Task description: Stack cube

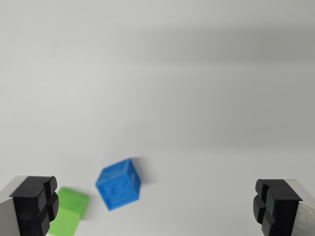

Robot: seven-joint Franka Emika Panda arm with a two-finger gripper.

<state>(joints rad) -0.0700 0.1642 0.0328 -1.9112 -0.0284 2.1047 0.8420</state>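
We are looking down at a blurry blue cube (pixel 118 184) sitting tilted on the white table (pixel 187 98), low in the wrist view's left half, its near face showing faint embossed marks. Just beside it, toward the lower left, a green cube (pixel 70 212) is lying partly hidden behind the left finger (pixel 35 204). We are seeing the gripper (pixel 157 209) with fingers spread wide apart, holding nothing, both cubes sitting on the table beyond the fingers, toward the left one.
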